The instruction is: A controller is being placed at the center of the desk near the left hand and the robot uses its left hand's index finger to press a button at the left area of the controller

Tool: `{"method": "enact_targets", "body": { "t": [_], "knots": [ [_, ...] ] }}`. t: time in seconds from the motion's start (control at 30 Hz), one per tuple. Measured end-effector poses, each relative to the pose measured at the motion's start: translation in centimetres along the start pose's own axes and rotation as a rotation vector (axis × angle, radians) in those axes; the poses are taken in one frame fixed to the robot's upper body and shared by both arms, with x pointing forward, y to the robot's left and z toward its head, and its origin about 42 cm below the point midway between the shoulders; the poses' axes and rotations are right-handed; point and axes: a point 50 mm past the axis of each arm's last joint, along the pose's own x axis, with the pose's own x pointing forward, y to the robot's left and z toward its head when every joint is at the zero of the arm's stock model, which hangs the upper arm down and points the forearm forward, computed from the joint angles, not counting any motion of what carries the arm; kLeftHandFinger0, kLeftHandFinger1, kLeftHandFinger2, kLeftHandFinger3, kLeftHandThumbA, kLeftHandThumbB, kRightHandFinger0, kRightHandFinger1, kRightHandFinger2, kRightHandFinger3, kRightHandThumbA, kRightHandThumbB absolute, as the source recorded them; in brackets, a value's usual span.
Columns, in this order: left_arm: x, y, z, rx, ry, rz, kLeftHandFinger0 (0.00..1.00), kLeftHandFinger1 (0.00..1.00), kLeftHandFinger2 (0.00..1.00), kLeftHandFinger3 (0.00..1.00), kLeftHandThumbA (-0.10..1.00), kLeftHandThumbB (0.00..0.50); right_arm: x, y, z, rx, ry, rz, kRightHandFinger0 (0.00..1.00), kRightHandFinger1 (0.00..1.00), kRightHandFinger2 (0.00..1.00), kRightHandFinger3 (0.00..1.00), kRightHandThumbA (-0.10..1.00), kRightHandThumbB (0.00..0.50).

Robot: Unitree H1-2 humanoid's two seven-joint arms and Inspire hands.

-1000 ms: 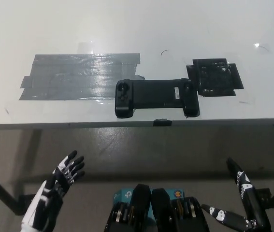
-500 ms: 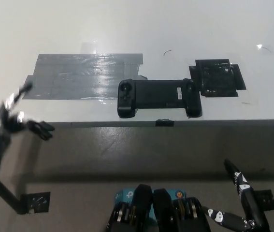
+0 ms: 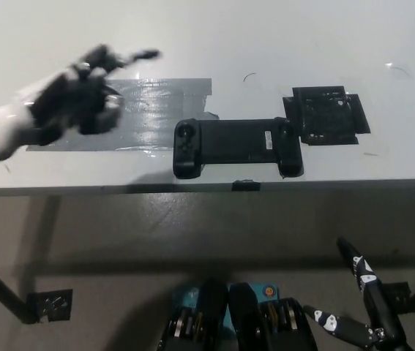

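A black controller lies flat near the desk's front edge, its long side running left to right. A round stick sits at its left end. My white left hand hovers blurred over the desk at the upper left, up and to the left of the controller and apart from it. Most of its fingers are curled in, and one finger sticks out toward the right. It holds nothing. My black right hand rests low at the bottom right, below the desk's edge, with its fingers spread.
A grey tape patch covers the white desk left of the controller, partly under my left hand. A black square patch lies just right of the controller. The desk's front edge crosses the picture, with a small black tab on it.
My left hand has risen from the lower left, past the desk's edge, to above the grey tape, and its fingers have curled with one left out. The controller and right hand stayed put.
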Motion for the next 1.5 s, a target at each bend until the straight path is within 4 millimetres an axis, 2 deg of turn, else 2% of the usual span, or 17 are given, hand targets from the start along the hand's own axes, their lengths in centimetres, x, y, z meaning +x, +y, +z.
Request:
{"method": "enact_targets", "body": {
  "t": [0.23,0.33,0.5,0.7,0.8,0.83,0.87,0.9,0.93,1.1,1.2,1.27,1.5],
  "knots": [
    [4.8,-1.4,-2.5,-0.027,0.256,-0.272,0.0,0.0,0.0,1.0,1.0,0.477,0.0,0.1,0.0,0.002,0.003,0.009,1.0,1.0,1.0,1.0,0.94,0.248],
    [5.8,-1.7,-3.3,-0.025,0.374,-0.381,0.0,0.0,0.0,1.0,1.0,0.5,0.1,0.2,0.0,0.004,0.004,0.022,1.0,1.0,1.0,1.0,0.94,0.247],
    [6.4,-2.7,-3.2,-0.029,0.449,-0.486,0.0,0.0,0.01,1.0,1.0,0.5,0.1,0.3,0.1,0.004,0.003,0.033,1.0,1.0,1.0,1.0,0.93,0.236],
    [6.4,-3.3,-3.4,-0.082,0.463,-0.52,0.0,0.0,0.0,1.0,1.0,0.5,0.1,0.4,0.1,0.005,0.005,0.047,0.99,1.0,1.0,1.0,0.92,0.232],
    [6.5,-2.3,-3.1,-0.098,0.449,-0.491,0.03,0.0,0.0,1.0,1.0,0.5,0.1,0.4,0.1,0.005,0.007,0.051,0.97,1.0,1.0,1.0,0.92,0.234],
    [6.5,-1.9,-3.0,-0.101,0.448,-0.477,0.09,0.0,0.0,1.0,1.0,0.5,0.1,0.4,0.1,0.005,0.008,0.052,0.97,1.0,1.0,1.0,0.92,0.236],
    [6.5,-1.5,-2.9,-0.103,0.448,-0.463,0.09,0.0,0.0,1.0,1.0,0.5,0.1,0.4,0.1,0.005,0.009,0.052,0.97,1.0,1.0,1.0,0.92,0.237],
    [6.5,-1.1,-2.8,-0.103,0.447,-0.452,0.01,0.0,0.0,1.0,1.0,0.5,0.1,0.4,0.1,0.005,0.009,0.053,0.97,1.0,1.0,1.0,0.92,0.24],
    [6.6,-0.7,-2.5,-0.103,0.44,-0.438,0.0,0.0,0.0,1.0,1.0,0.5,0.1,0.5,0.1,0.004,0.009,0.054,0.97,1.0,1.0,1.0,0.92,0.24],
    [6.7,1.1,-1.2,-0.095,0.41,-0.386,0.0,0.0,0.0,1.0,1.0,0.5,0.2,0.5,0.3,0.004,0.004,0.057,0.95,0.99,1.0,1.0,0.91,0.239],
    [6.9,2.1,-0.7,-0.084,0.4,-0.349,0.03,0.0,0.0,1.0,1.0,0.5,0.3,0.5,0.4,0.003,0.004,0.059,0.94,0.98,1.0,1.0,0.92,0.251],
    [7.0,2.7,-0.6,-0.077,0.399,-0.323,0.02,0.0,0.02,1.0,1.0,0.5,0.3,0.5,0.4,0.002,0.007,0.06,0.95,1.0,1.0,1.0,0.91,0.238],
    [7.2,3.4,-0.9,-0.051,0.418,-0.296,0.0,0.0,0.02,1.0,1.0,0.5,0.6,0.6,0.5,-0.004,0.015,0.069,0.94,0.99,1.0,1.0,0.92,0.246]
  ]
}}
